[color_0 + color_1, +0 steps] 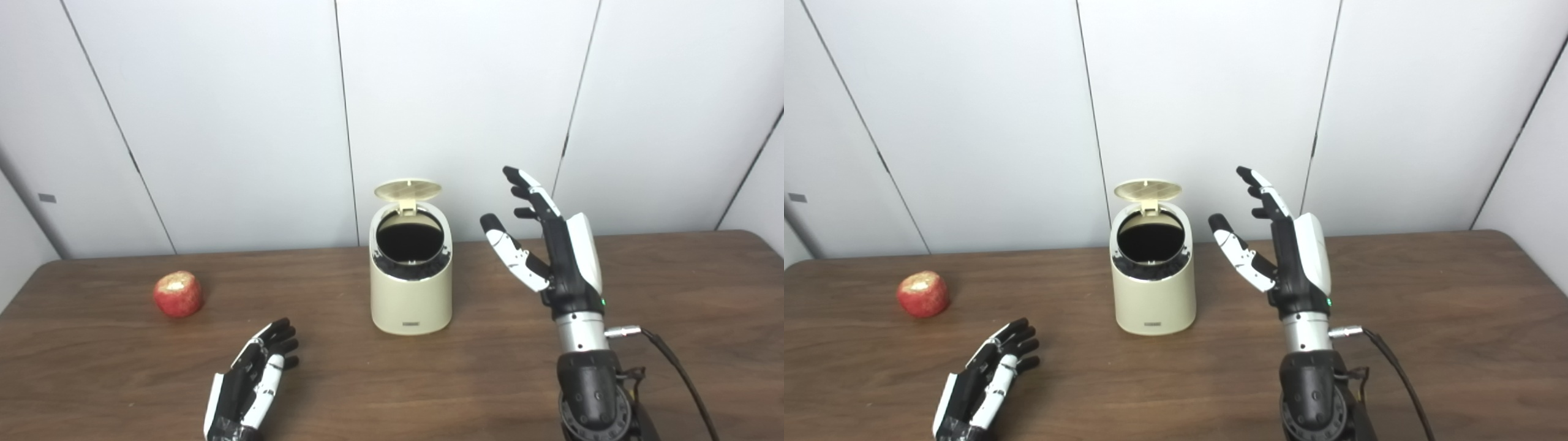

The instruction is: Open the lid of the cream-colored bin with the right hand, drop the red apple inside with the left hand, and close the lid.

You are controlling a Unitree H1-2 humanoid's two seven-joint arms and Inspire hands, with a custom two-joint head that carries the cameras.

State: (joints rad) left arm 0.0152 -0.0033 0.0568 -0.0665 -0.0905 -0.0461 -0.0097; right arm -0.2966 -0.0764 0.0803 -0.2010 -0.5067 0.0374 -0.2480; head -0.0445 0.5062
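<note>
Well left of the empty, spread left hand (251,383) lies the apple (177,294); bin (410,294) lid (408,189) up.

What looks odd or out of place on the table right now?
Nothing is spilled or knocked over. The cream-colored bin stands upright with its lid flipped open. The red apple has a pale, shiny patch on top, which may be glare or damage; I cannot tell which.
</note>
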